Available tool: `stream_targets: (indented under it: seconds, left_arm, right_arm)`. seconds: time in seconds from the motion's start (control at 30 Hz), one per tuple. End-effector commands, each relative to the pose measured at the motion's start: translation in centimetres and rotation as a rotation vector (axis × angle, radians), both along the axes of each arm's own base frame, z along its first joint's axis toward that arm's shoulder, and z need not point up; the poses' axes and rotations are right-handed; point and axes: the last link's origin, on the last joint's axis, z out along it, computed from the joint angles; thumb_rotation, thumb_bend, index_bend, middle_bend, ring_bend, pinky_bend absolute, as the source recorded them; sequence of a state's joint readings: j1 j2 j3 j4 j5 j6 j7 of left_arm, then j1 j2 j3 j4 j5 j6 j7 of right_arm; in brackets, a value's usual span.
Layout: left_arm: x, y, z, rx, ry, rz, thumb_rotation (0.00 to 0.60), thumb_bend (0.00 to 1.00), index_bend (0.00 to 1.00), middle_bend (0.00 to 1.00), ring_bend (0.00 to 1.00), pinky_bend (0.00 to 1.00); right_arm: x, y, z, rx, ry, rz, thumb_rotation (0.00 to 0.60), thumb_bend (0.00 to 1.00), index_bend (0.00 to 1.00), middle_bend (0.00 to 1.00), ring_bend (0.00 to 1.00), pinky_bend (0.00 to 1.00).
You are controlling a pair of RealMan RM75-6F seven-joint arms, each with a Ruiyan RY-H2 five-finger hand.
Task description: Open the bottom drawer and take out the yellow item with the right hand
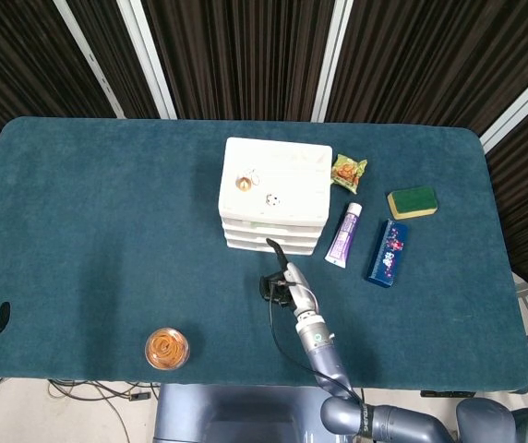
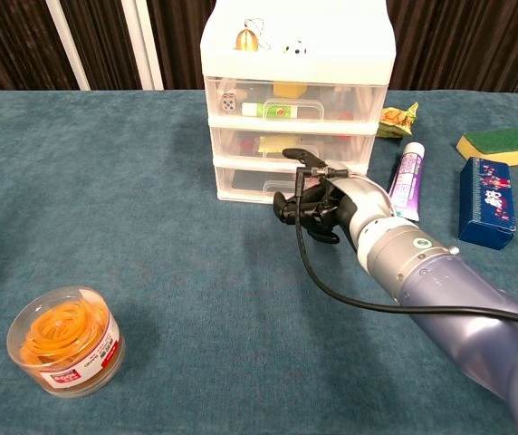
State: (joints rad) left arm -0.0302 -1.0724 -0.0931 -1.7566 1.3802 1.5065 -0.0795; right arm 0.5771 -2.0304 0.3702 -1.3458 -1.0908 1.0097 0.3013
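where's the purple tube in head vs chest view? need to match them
Head view: the purple tube lies right of centre, just right of the white drawer unit, with the blue box on its right.
Chest view: the tube is upper right, between the drawer unit and the blue box, partly behind the right hand.
Shared landmark: the white drawer unit.

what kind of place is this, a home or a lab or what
Most likely a robot test lab, not a home. A table covered in teal cloth stands before dark curtains, with a white drawer unit and assorted small props such as a sponge laid out, and loose cables trail on the floor.
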Motion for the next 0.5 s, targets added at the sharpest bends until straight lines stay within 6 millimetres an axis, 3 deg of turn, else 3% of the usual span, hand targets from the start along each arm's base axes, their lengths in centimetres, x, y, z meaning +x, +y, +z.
stream_targets:
  seconds: [0.03, 0.5]
  left_arm:
    - [0.01, 0.01, -0.03, -0.001, 0.002, -0.001, 0.6, 0.4, 0.07, 0.0, 0.0, 0.0]
    - [0.04, -0.04, -0.12, -0.005, 0.01, -0.002, 0.6, 0.4, 0.07, 0.0, 0.0, 0.0]
  right_arm:
    - [-0.01, -0.2, 0.0, 0.0, -0.002, 0.002, 0.6, 0.64, 0.0, 0.92, 1.0, 1.0]
    - [0.24, 0.0, -0.68, 0.047, -0.013, 0.008, 0.6, 0.64, 0.0, 0.92, 1.0, 1.0]
